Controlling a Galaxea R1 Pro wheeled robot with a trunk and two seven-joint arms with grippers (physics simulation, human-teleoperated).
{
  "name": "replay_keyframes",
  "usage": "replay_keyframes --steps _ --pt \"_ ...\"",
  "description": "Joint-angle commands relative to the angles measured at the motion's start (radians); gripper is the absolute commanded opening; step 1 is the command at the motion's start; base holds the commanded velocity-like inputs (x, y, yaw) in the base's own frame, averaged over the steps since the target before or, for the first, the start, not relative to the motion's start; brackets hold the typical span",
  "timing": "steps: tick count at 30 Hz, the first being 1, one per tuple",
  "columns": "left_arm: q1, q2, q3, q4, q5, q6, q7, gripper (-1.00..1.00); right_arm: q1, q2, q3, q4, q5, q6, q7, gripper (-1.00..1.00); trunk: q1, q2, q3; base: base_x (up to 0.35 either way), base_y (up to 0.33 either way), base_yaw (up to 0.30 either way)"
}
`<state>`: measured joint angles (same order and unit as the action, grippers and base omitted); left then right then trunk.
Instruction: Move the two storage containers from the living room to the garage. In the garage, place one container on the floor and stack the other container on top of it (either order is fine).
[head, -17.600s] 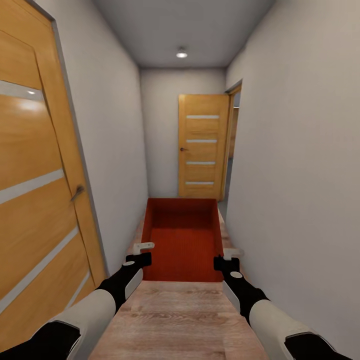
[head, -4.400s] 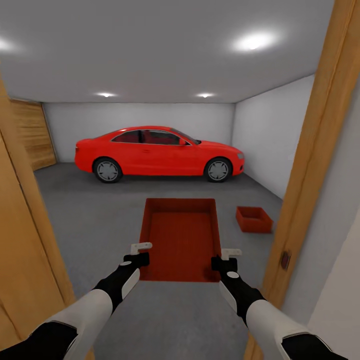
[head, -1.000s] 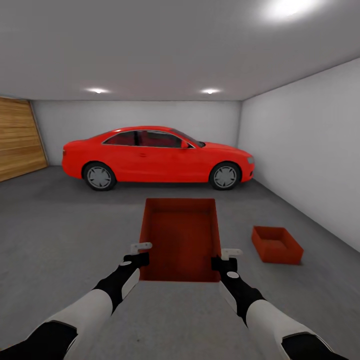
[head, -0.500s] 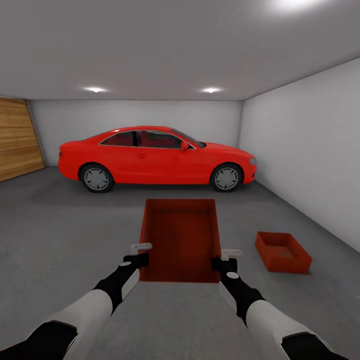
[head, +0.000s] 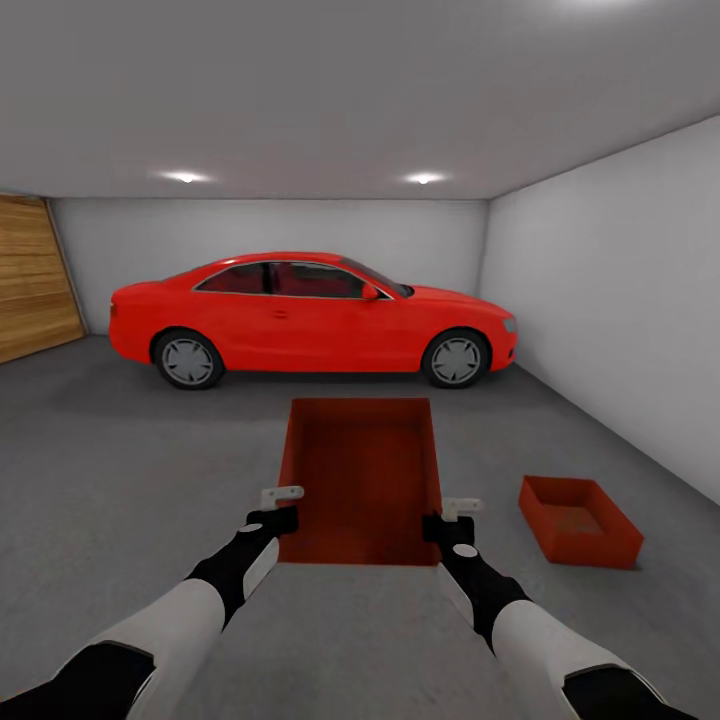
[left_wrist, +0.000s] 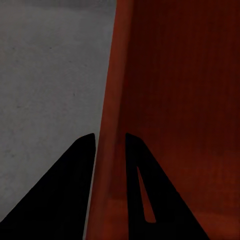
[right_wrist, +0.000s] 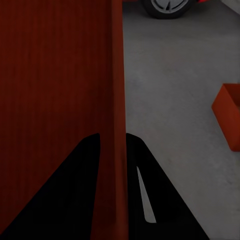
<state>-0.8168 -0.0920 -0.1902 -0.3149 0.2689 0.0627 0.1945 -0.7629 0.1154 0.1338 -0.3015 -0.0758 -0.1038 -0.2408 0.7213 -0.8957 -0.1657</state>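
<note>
One storage container, the carried container (head: 360, 480), is held out in front of the robot, above the dark concrete floor (head: 120, 480) of the garage. Its left long wall is pinched by the left claw (head: 283, 505) and its right long wall by the right claw (head: 452, 518). In the left wrist view the left claw (left_wrist: 110, 142) is seen clenched on that wall, one finger outside and one inside, and in the right wrist view the right claw (right_wrist: 112, 141) grips the opposite wall in the same way. The second container (head: 578, 520) rests on the floor near the right-hand white wall (head: 620, 300), off to the right of the carried one and well apart from it; a corner of it also appears in the right wrist view (right_wrist: 227, 117). A red car (head: 310, 318) is parked across the far end of the room. Judged from this, one container is already set down in the garage and the other has been brought in, so the transport appears complete. What is left is for the robot to be turned toward the second container, for the carried container to be lowered squarely onto it, and for both claws to be released.
</note>
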Motion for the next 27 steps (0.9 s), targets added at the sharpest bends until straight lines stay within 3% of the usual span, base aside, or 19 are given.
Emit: replay_keyframes --steps 1,27 --pt "0.001 0.043 -0.026 0.005 -0.005 0.006 0.089 -1.0 -0.003 -0.002 -0.062 -0.001 -0.002 -0.007 -0.044 -1.0 0.001 -0.001 -0.001 0.322 0.0 0.0" --pt "0.001 0.043 -0.026 0.007 -0.004 0.006 0.089 -1.0 -0.003 -0.002 -0.062 -0.001 -0.002 -0.004 -0.045 -1.0 0.001 -0.001 -0.001 0.322 0.0 0.0"
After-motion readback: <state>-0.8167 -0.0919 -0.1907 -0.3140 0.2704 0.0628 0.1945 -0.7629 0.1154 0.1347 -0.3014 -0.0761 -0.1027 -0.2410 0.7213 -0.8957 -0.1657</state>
